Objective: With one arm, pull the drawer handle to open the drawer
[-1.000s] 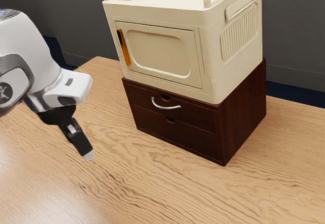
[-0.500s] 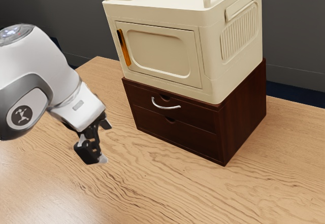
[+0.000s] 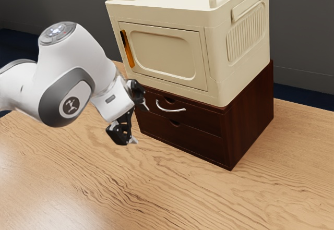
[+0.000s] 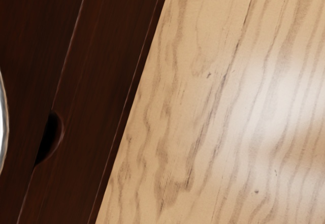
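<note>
1. Table (image 3: 209, 198): carries the whole stack.
2. Cabinet (image 3: 162, 55): stands upright on the chest, presumably to save room. Door shut; contents hidden.
3. Arm (image 3: 78, 73): reaches in from the exterior view's left, bringing the hand towards the chest's front, apparently to line up a straight pull.
4. Chest (image 3: 250, 110): sits flat on the table under the cabinet, whose weight may help steady it during the pull.
5. Upper drawer (image 3: 201, 118): flush with the chest's front, hence shut. Contents cannot be inspected. Lower drawer (image 3: 195, 137) likewise.
6. Gripper (image 3: 140, 124): fingers spread apart, gripping nothing, one above the other; judged ready to straddle the bar, though short of it. A further approach appears needed; risk of knocking the front if misaligned.
7. Handle (image 3: 171, 109): curved metal bar on the upper drawer's face, near the gripper, ungrasped. Opening not begun.
</note>
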### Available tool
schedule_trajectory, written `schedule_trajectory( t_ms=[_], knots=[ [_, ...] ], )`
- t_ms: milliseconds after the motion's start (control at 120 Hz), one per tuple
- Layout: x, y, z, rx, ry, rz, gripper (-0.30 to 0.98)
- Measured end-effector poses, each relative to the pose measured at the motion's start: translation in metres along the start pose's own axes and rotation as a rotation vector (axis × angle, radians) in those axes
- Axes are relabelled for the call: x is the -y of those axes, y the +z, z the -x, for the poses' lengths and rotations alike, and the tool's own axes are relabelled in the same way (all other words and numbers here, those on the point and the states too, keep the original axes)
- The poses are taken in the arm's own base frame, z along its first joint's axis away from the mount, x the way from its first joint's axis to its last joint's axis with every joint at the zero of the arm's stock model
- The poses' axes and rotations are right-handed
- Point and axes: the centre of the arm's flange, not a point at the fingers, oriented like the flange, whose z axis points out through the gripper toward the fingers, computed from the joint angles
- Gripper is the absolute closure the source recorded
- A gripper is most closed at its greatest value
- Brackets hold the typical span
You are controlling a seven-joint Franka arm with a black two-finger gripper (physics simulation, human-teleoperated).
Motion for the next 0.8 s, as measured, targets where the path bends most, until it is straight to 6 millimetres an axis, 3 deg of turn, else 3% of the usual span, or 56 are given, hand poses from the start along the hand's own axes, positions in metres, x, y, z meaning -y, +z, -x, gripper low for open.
schedule_trajectory(
  t_ms=[125,433,667,800],
  knots=[
    [0.001,0.004,-0.011,-0.004,0.067,-0.016,0.00],
    [0.029,0.026,-0.011,-0.018,0.128,-0.019,0.00],
    [0.033,0.046,-0.011,-0.021,0.157,0.005,0.00],
    [0.034,0.057,-0.010,-0.022,0.169,0.015,-0.11]
  ],
)
